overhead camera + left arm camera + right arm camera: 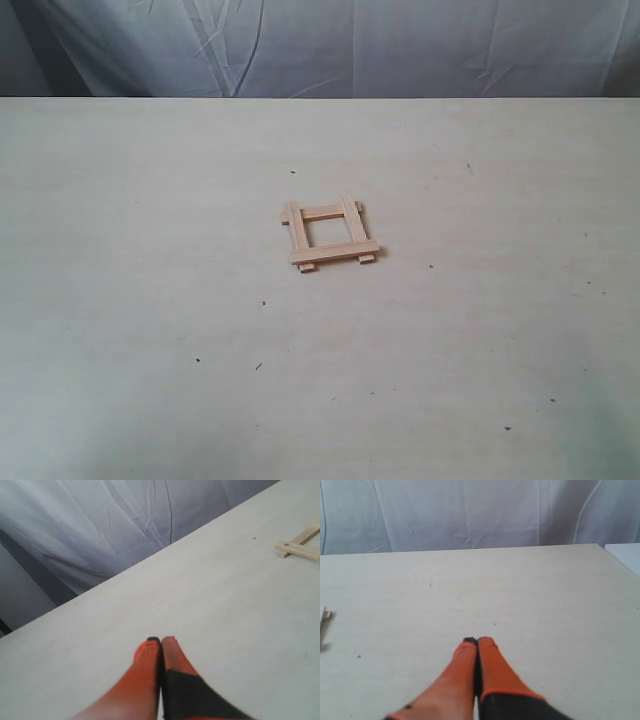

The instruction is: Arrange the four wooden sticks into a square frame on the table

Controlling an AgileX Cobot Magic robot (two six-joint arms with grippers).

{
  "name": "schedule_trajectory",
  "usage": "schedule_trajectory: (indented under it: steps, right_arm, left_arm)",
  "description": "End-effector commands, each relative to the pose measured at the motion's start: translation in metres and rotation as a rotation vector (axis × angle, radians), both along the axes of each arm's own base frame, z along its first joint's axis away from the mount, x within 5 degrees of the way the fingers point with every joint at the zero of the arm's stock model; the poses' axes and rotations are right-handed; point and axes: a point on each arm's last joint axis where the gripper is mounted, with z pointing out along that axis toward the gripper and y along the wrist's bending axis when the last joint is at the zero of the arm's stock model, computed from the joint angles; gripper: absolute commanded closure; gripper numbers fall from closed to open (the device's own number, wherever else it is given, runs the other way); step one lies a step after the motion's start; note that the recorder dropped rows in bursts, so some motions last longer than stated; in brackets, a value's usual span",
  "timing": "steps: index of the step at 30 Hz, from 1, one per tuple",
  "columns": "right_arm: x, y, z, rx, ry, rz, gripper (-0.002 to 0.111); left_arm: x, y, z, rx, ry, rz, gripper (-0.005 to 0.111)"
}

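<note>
Four pale wooden sticks lie overlapped as a small square frame [330,235] near the middle of the beige table [150,330], their ends sticking out at the corners. One corner of the frame [301,545] shows in the left wrist view, and a stick end [324,620] shows at the edge of the right wrist view. My left gripper [160,641] has orange fingers pressed together, holding nothing, well away from the frame. My right gripper [478,641] is likewise shut and empty above bare tabletop. Neither arm appears in the exterior view.
A wrinkled white cloth backdrop [330,45] hangs behind the table's far edge. Small dark specks dot the tabletop. A white surface [625,555] adjoins the table's corner in the right wrist view.
</note>
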Motion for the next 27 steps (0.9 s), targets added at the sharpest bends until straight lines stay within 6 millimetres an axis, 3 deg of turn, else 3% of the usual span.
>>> schedule_trajectory:
  steps: [1, 3, 27]
  right_arm:
    - [-0.0002, -0.0003, 0.0004, -0.009, -0.012, -0.003, 0.108]
    - [-0.0002, -0.0003, 0.0004, -0.009, -0.012, -0.003, 0.108]
    - [-0.0002, -0.0003, 0.0004, -0.009, -0.012, -0.003, 0.108]
  left_arm:
    - [-0.0007, -0.0061, -0.0002, -0.232, 0.010, -0.023, 0.107]
    - [-0.0008, -0.0076, 0.0001, -0.293, 0.014, -0.028, 0.107]
    - [-0.0008, -0.0070, 0.0000, -0.272, 0.012, -0.027, 0.107]
